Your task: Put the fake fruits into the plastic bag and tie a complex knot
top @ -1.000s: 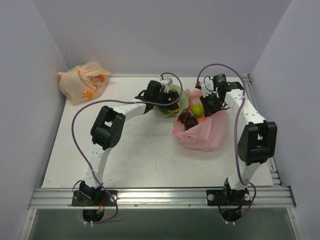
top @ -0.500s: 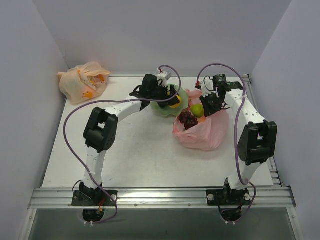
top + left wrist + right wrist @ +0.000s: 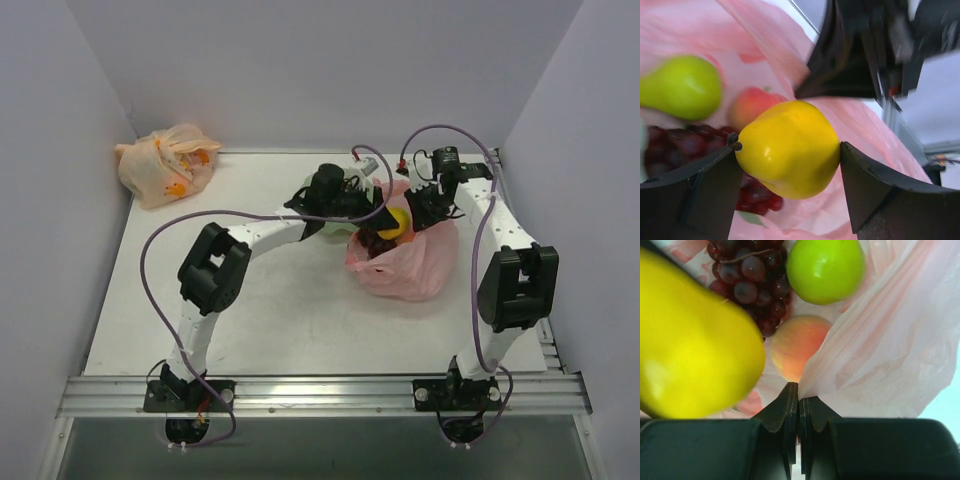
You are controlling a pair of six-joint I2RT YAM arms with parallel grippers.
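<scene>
Right tool [image 3: 798, 391] pinches plastic bag [image 3: 890, 350] — visible only from its wrist

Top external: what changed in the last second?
The left tool, shut on the yellow pear, swung right to above the mouth of the pink bag. Unchanged: right tool pinching the bag's rim; grapes, peach and green pear inside; tied orange bag far left.

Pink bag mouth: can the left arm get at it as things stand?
Probably yes. The right gripper pinches the pink bag at its rim, so the mouth gapes, and the left gripper holds the yellow pear over the grapes and peach inside, nothing between.
</scene>
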